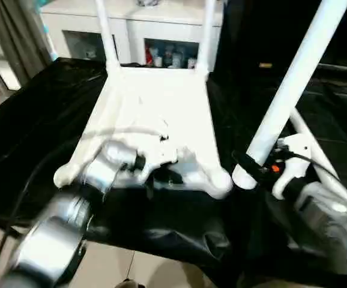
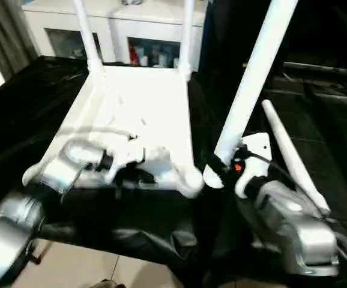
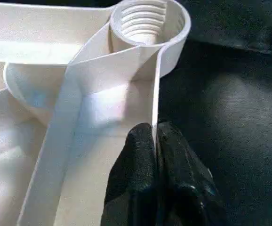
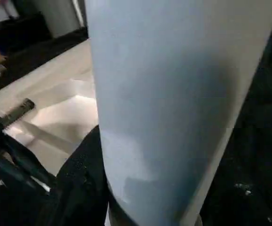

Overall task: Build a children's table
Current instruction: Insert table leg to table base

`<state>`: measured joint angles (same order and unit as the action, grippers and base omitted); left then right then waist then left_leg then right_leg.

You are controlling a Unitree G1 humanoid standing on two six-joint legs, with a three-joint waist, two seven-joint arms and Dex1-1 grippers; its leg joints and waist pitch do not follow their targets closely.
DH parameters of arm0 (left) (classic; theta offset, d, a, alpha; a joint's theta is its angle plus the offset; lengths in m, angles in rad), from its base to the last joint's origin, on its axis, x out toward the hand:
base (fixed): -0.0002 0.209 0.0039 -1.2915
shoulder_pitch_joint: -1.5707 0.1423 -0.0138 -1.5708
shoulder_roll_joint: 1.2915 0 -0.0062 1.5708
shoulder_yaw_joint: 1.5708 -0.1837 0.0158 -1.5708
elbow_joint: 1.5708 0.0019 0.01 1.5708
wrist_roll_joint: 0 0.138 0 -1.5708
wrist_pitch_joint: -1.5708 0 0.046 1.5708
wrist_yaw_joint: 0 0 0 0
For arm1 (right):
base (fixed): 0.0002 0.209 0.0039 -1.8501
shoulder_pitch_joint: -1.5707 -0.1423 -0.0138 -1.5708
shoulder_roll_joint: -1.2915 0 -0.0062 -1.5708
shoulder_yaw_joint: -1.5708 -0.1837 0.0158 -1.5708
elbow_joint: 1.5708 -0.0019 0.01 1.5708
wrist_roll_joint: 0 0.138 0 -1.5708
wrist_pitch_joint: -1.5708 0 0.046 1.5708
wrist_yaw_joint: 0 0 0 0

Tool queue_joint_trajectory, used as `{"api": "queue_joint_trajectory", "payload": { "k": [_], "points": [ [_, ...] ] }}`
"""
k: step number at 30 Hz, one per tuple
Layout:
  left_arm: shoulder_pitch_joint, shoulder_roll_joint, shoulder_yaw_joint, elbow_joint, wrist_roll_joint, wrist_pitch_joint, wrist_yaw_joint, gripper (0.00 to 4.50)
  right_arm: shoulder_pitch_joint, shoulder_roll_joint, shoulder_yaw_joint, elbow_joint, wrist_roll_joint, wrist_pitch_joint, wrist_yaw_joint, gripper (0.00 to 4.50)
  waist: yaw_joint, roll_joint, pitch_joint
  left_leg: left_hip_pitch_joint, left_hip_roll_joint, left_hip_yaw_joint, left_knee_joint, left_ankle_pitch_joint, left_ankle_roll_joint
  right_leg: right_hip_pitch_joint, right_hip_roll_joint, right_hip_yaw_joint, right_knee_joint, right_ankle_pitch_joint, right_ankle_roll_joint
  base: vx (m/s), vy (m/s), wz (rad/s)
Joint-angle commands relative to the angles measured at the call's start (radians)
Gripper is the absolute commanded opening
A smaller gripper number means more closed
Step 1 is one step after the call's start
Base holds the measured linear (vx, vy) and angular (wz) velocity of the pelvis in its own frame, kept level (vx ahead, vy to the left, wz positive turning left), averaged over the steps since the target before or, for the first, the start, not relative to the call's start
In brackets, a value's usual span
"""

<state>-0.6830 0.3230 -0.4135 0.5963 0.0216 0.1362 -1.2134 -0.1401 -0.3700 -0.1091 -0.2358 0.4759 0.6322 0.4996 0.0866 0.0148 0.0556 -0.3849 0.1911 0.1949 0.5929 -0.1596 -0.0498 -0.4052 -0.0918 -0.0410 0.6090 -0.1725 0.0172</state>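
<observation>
Left eye view: tabletop [image 1: 155, 114] upside down on the black sheet [image 1: 35, 132], centre of frame; two legs already standing in its far corners, far-left leg [image 1: 104, 33] and far-right leg [image 1: 205, 33], upper middle; third leg [image 1: 293, 78] held upright at right by the right gripper [image 1: 253, 171], jaws clamped round its lower end, just beside the tabletop's near-right corner; left gripper [image 1: 161, 174] at the near rim, lower centre; white cabinet [image 1: 155, 24] behind.

Right eye view: fourth leg [image 2: 290, 153] lying loose on the sheet, right of the held one; total four legs, one tabletop.

Left wrist view: fingers [image 3: 140, 160] pressed together on the thin raised rim, pinching it; threaded corner socket [image 3: 143, 21] empty, upper centre.

Right wrist view: held leg up close across the middle; one black finger [image 4: 86, 174] against it, lower left.
</observation>
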Motion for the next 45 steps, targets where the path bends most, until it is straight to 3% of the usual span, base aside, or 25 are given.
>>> {"api": "queue_joint_trajectory", "payload": {
  "k": [1, 2, 4, 8, 13, 16, 17, 21, 27, 30, 31, 39, 45],
  "points": [
    [0.026, 0.015, 0.003, -0.079, 0.002, 0.050, 0.046, 0.00, -0.019, -0.015, -0.009, -0.029, 0.026, 0.013, 0.024, 1.93, 0.000, -0.007, -0.066, 0.023, 0.033, -0.016, -0.077, -0.311, -0.007, 0.040, -0.047, 0.031, -0.077, -0.253, -0.223, 0.000, 0.000, 0.00],
    [0.055, 0.011, 0.010, -0.136, 0.023, 0.091, 0.090, 0.00, -0.037, -0.019, 0.005, -0.011, 0.024, 0.010, 0.044, 1.93, -0.002, -0.009, -0.065, 0.018, 0.038, -0.022, -0.081, -0.314, -0.014, 0.046, -0.051, 0.031, -0.072, -0.266, -0.214, 0.000, 0.000, 0.00],
    [0.093, -0.002, 0.027, -0.218, 0.052, 0.176, 0.152, 0.00, -0.070, -0.023, 0.038, 0.020, 0.012, 0.002, 0.076, 1.93, -0.002, -0.008, -0.063, 0.023, 0.034, -0.018, -0.078, -0.326, -0.013, 0.036, -0.049, 0.031, -0.082, -0.309, -0.199, 0.000, 0.000, 0.00],
    [0.126, -0.017, 0.049, -0.311, 0.077, 0.301, 0.224, 0.00, -0.113, -0.028, 0.081, 0.076, -0.017, -0.018, 0.108, 1.93, -0.011, -0.012, -0.061, 0.019, 0.032, -0.020, -0.079, -0.324, -0.020, 0.036, -0.048, 0.031, -0.088, -0.371, -0.173, 0.000, 0.000, 0.00],
    [0.155, -0.014, 0.031, -0.438, 0.117, 0.460, 0.281, 0.00, -0.182, -0.029, 0.094, 0.176, -0.050, -0.062, 0.126, 1.93, -0.022, -0.005, -0.065, 0.014, 0.029, -0.020, -0.076, -0.288, -0.012, 0.038, -0.043, 0.029, -0.081, -0.292, -0.188, 0.000, 0.000, 0.00],
    [0.155, -0.010, 0.015, -0.479, 0.140, 0.515, 0.297, 0.00, -0.216, -0.030, 0.092, 0.210, -0.058, -0.076, 0.134, 1.93, -0.025, -0.009, -0.065, 0.013, 0.027, -0.018, -0.074, -0.284, -0.004, 0.039, -0.042, 0.029, -0.083, -0.291, -0.193, 0.000, 0.000, 0.00],
    [0.152, -0.003, 0.003, -0.504, 0.159, 0.547, 0.300, 0.00, -0.237, -0.036, 0.088, 0.225, -0.060, -0.083, 0.138, 1.93, -0.025, -0.002, -0.067, 0.015, 0.028, -0.020, -0.073, -0.276, -0.004, 0.039, -0.040, 0.028, -0.080, -0.272, -0.198, 0.000, 0.000, 0.00],
    [0.153, 0.001, -0.002, -0.526, 0.160, 0.561, 0.303, 0.00, -0.246, -0.038, 0.086, 0.234, -0.060, -0.088, 0.141, 1.93, -0.023, -0.001, -0.067, 0.015, 0.027, -0.019, -0.074, -0.276, -0.001, 0.040, -0.037, 0.028, -0.079, -0.248, -0.205, 0.000, 0.000, 0.00],
    [0.187, -0.019, 0.020, -0.492, 0.054, 0.262, 0.251, 0.00, -0.201, 0.014, 0.077, 0.221, -0.052, -0.111, 0.107, 1.93, -0.019, -0.002, -0.073, 0.012, 0.026, -0.019, -0.072, -0.273, 0.003, 0.040, -0.038, 0.027, -0.077, -0.224, -0.206, 0.000, 0.000, 0.00],
    [0.183, -0.023, 0.027, -0.466, 0.054, 0.273, 0.257, 0.00, -0.191, 0.024, 0.077, 0.218, -0.051, -0.114, 0.098, 1.93, -0.016, -0.005, -0.072, 0.014, 0.029, -0.016, -0.071, -0.251, 0.008, 0.038, -0.035, 0.028, -0.072, -0.178, -0.213, 0.000, 0.000, 0.00],
    [0.180, -0.027, 0.033, -0.457, 0.048, 0.284, 0.255, 0.58, -0.189, 0.028, 0.075, 0.218, -0.049, -0.115, 0.095, 1.93, -0.015, -0.010, -0.071, 0.014, 0.028, -0.013, -0.070, -0.252, 0.010, 0.036, -0.036, 0.029, -0.072, -0.188, -0.214, 0.000, 0.000, 0.00],
    [0.140, -0.005, 0.034, -0.354, 0.023, 0.214, 0.206, 0.70, -0.180, 0.036, 0.066, 0.188, -0.041, -0.102, 0.092, 1.93, -0.002, -0.004, -0.070, 0.018, 0.028, -0.015, -0.074, -0.275, -0.009, 0.035, -0.039, 0.030, -0.077, -0.252, -0.181, 0.000, 0.000, 0.00],
    [0.127, -0.007, 0.031, -0.318, 0.013, 0.204, 0.181, 0.79, -0.177, 0.033, 0.069, 0.185, -0.042, -0.102, 0.094, 1.93, 0.000, -0.004, -0.072, 0.017, 0.028, -0.014, -0.072, -0.254, -0.005, 0.035, -0.040, 0.031, -0.073, -0.219, -0.190, 0.000, 0.000, 0.00]
  ]
}}
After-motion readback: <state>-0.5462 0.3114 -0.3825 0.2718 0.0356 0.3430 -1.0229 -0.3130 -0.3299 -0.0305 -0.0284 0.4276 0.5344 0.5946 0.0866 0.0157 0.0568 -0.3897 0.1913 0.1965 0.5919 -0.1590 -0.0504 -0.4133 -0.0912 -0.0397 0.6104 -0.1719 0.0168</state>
